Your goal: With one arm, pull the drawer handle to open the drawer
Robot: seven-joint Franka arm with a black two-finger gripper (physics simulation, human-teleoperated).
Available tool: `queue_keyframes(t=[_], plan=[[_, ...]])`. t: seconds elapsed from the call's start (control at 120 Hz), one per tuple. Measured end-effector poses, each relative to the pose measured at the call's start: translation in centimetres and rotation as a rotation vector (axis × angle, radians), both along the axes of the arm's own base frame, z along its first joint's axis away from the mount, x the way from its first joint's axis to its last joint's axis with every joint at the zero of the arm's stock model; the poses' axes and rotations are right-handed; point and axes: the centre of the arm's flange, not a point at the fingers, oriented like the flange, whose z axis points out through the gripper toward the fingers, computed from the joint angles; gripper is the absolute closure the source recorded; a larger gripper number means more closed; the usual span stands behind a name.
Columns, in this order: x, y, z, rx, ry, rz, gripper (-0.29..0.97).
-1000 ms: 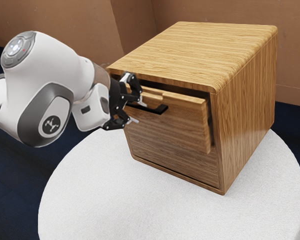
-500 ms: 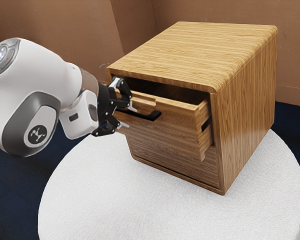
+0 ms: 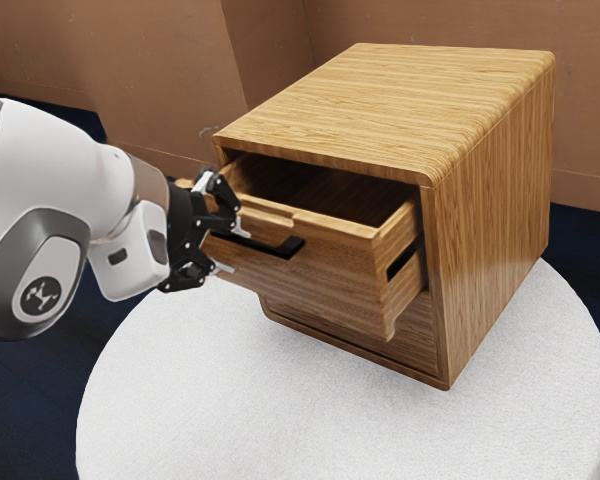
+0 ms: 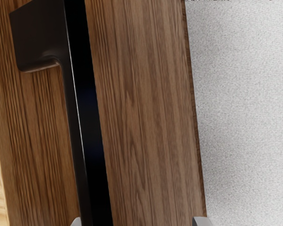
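A wooden cabinet (image 3: 410,100) stands on a round white table (image 3: 280,420). Its upper drawer (image 3: 325,285) is pulled partly out toward the exterior view's left, and the inside shows. A black bar handle (image 3: 277,243) runs across the drawer front. My gripper (image 3: 221,231) is at the handle's left end, open, with one finger above the bar and one below. In the wrist view the handle (image 4: 82,132) runs along the drawer front (image 4: 141,117). It lies close to one fingertip (image 4: 77,221), while the other fingertip (image 4: 199,220) stands well apart from it.
A lower drawer front (image 3: 380,340) sits closed beneath the open one. Brown walls rise behind the cabinet, and dark blue floor (image 3: 580,240) surrounds the table. White tabletop (image 4: 245,117) lies in front of the cabinet.
My hand has moved toward the exterior view's left and slightly down, and the drawer has slid further out with it. The gap above the drawer front has widened.
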Motion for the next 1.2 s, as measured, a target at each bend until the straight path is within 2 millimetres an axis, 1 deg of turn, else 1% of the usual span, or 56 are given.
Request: queue_keyframes(t=[0.133,0.217,0.292,0.55,0.625,0.75,0.8,0.892,1.075,1.2], plan=[[-0.6,0.0,-0.2,-0.001,0.003,0.004,0.48],[-1.5,0.0,-0.1,0.004,-0.006,0.007,0.51],[-2.0,-0.1,0.1,0.006,-0.008,0.010,0.50],[-2.1,-0.1,-0.2,0.003,0.004,0.014,0.49],[-2.1,-0.3,-0.3,0.002,0.007,0.011,0.51],[-2.1,-1.5,-0.3,0.008,0.008,-0.004,0.56],[-2.4,-1.6,-0.2,0.010,0.004,-0.004,0.58],[-3.0,-1.6,-0.2,0.015,0.001,0.000,0.59],[-3.4,-1.6,-0.1,0.016,0.003,0.006,0.55],[-4.4,-1.6,0.0,0.021,0.002,0.013,0.50]])
